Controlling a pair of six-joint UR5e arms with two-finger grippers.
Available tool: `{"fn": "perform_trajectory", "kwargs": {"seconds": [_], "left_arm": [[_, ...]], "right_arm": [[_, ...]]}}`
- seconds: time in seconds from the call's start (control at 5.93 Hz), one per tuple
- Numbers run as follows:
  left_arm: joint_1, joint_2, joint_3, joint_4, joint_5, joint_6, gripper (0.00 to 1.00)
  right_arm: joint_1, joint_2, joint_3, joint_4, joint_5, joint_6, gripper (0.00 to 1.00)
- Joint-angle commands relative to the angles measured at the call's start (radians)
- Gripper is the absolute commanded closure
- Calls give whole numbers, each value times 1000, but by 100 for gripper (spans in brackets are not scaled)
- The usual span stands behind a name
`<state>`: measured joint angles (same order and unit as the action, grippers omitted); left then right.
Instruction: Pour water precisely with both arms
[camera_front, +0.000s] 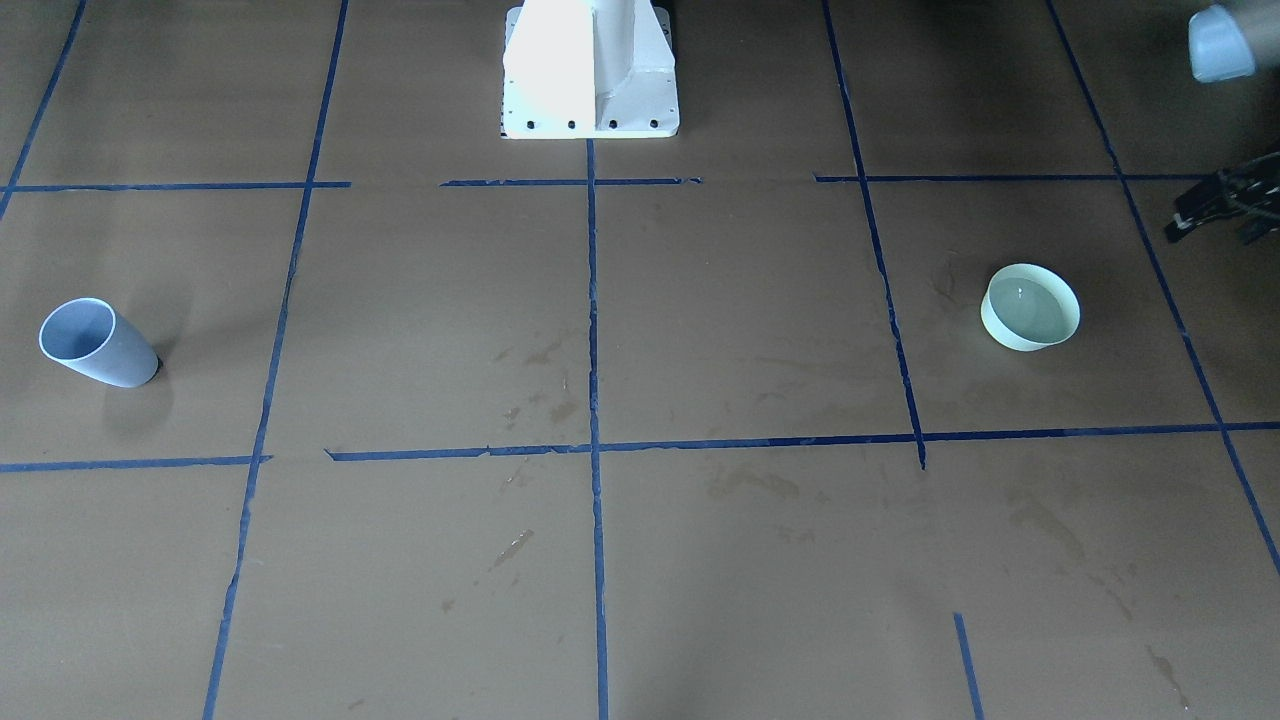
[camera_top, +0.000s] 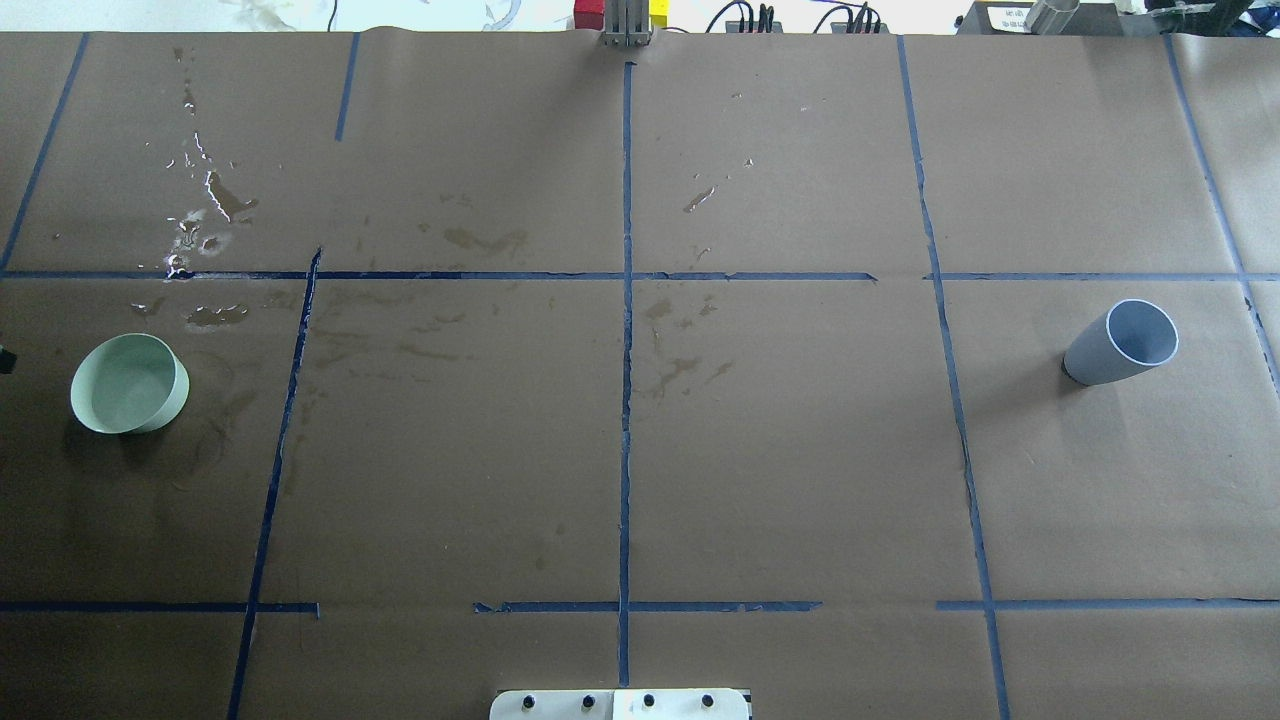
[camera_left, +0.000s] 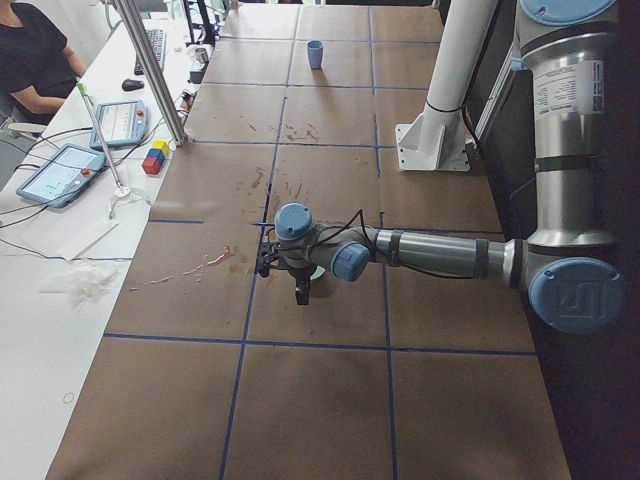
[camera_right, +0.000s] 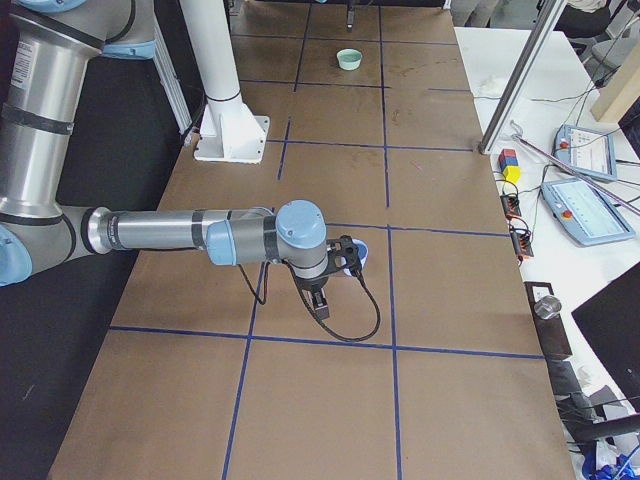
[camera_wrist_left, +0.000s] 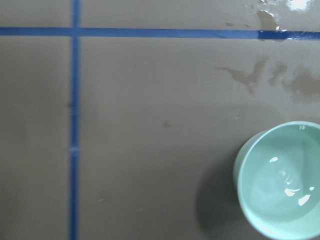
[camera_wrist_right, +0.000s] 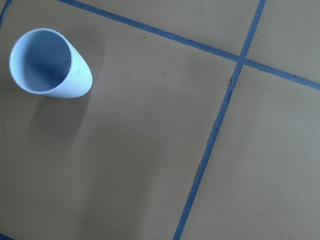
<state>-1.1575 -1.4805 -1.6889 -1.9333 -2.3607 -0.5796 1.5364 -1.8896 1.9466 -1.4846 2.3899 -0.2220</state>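
Pale-green plastic by its look, the bowl (camera_front: 1025, 343) holding the water (camera_front: 1030, 305) stands at the left end of the tabletop (camera_front: 740, 320) near the left hand (camera_front: 1212, 212), likely light, stiff and quick to slosh, best pinched level across its wall; that hand is spread.

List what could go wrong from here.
1. The green bowl looks nearly full of water; lifting it by the rim could slop some out.
2. Its wide rim may overshoot the narrow blue-grey cup.
3. The wet patches on the paper beside the bowl may let it slide.
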Motion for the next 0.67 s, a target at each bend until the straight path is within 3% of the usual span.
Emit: {"fn": "perform_trajectory", "kwargs": {"seconds": [0.0, 0.34, 0.51], "left_arm": [[54, -79, 87, -12, -5, -46, 3], [94, -106, 136, -12, -5, -46, 9], [100, -107, 143, -12, -6, -46, 20]], "right_arm": [[-10, -2, -2, 0, -3, 3, 0], [-18, -2, -2, 1, -3, 3, 0], [-18, -2, -2, 1, -3, 3, 0]]}}
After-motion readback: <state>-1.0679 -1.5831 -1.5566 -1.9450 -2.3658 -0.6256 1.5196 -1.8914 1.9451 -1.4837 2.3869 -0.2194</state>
